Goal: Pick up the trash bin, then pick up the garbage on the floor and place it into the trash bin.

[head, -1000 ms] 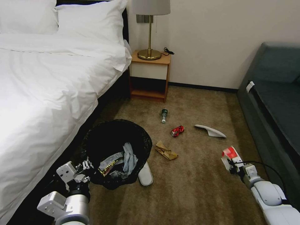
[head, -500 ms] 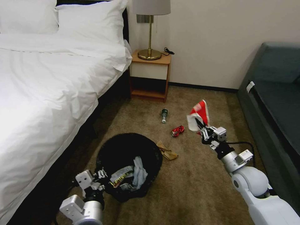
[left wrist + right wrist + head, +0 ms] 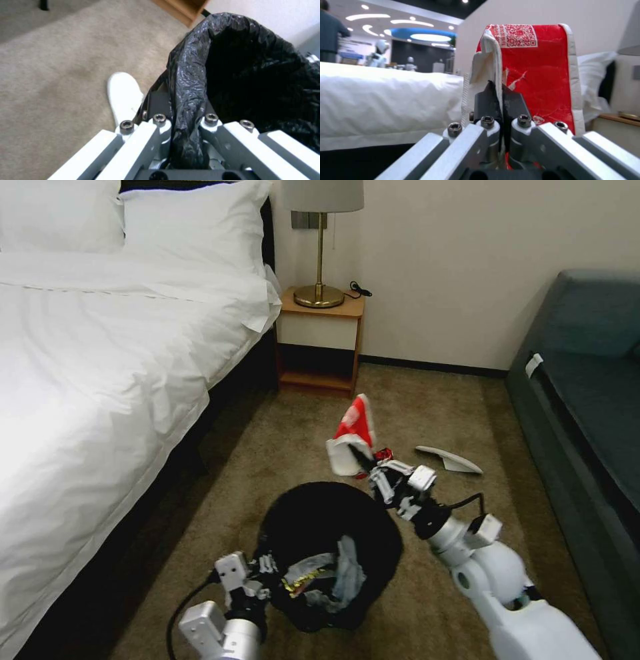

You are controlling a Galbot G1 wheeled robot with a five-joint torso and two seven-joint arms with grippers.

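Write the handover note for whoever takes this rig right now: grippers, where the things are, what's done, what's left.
Left gripper: shut on the trash bin, pinching its bagged rim, bin held low before the robot.
Right gripper: shut on a red-and-white wrapper, raised beyond the bin's far rim, not yet over the opening.
Done: wrappers and tissue already lie in the bin.
Left: drop this wrapper in; then a red can behind the wrapper, one white slipper on the carpet near the sofa, another white slipper beside the bin.

Red can [image 3: 383,454]: mostly hidden behind the red-and-white wrapper [image 3: 351,437]. White slipper [image 3: 124,96]: near end hidden behind the left gripper and trash bin [image 3: 246,75]. Lamp [image 3: 321,240]: shade cut by the head view's top edge.
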